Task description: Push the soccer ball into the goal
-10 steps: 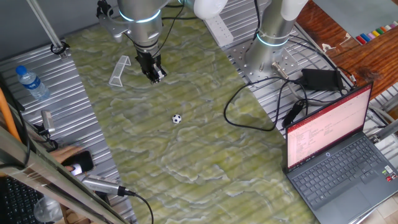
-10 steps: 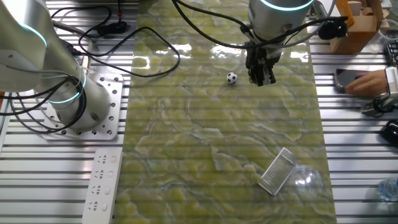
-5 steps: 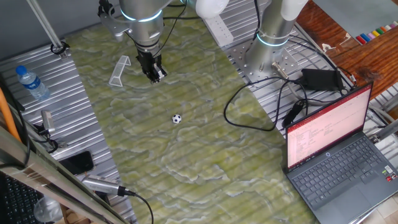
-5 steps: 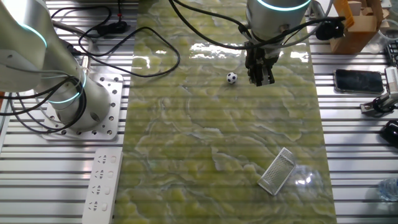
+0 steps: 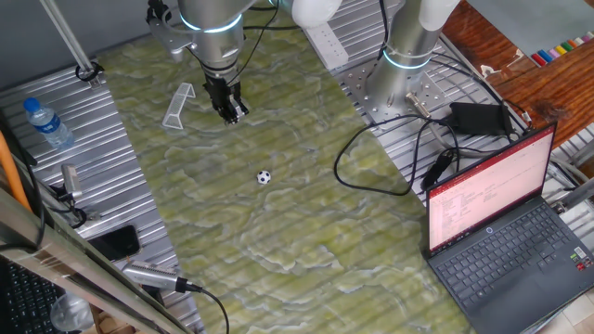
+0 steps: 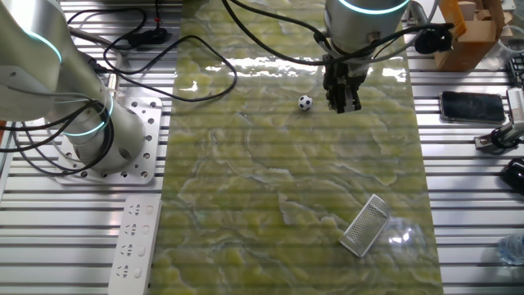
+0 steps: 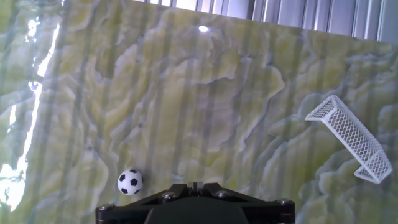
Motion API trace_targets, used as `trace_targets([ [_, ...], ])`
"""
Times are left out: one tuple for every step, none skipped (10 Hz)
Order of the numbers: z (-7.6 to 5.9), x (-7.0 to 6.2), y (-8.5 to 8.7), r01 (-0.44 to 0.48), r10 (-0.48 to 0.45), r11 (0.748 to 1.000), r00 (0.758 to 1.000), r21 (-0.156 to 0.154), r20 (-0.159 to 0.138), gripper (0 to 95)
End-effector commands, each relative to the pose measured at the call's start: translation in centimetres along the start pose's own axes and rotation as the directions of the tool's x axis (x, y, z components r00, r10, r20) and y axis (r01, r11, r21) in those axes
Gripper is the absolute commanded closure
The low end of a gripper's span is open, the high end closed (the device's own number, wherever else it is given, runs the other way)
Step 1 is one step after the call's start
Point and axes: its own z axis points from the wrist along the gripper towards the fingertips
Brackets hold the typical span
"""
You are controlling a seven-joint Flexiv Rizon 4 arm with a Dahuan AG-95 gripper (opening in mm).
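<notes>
The soccer ball (image 5: 264,176) is a tiny white ball with black patches, lying on the green marbled mat. The goal (image 5: 178,105) is a small whitish mesh frame near the mat's far left. My gripper (image 5: 230,112) hangs above the mat, fingers pressed together and empty. In the other fixed view the gripper (image 6: 344,103) appears just right of the ball (image 6: 304,102), with the goal (image 6: 365,225) far down the mat. In the hand view the ball (image 7: 130,182) sits just left of my shut fingertips (image 7: 194,185), and the goal (image 7: 351,140) is at the right.
A water bottle (image 5: 46,122) stands on the left rails. A phone (image 6: 470,106) lies left of the mat. A laptop (image 5: 506,232), a black cable loop (image 5: 371,158), a power strip (image 6: 135,242) and a second arm's base (image 6: 106,139) surround the mat.
A person's hand that lay on the phone a second ago has gone. The gripper, ball and goal stay where they were.
</notes>
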Motion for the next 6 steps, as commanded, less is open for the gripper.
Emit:
trace_targets([
  [0.02,0.03,-0.03,-0.009,0.009,1.0,1.0,0.001,-0.002,95.0],
  [0.05,0.03,-0.03,-0.009,0.009,1.0,1.0,0.001,-0.003,95.0],
  [0.06,0.03,-0.04,-0.009,0.009,1.0,1.0,0.001,-0.003,95.0],
  [0.07,0.03,-0.03,-0.009,0.009,1.0,1.0,0.001,-0.004,95.0],
  [0.08,0.03,-0.03,-0.012,0.012,1.0,1.0,0.001,-0.004,95.0],
  [0.09,0.03,-0.03,-0.014,0.014,1.0,1.0,0.001,-0.005,95.0],
])
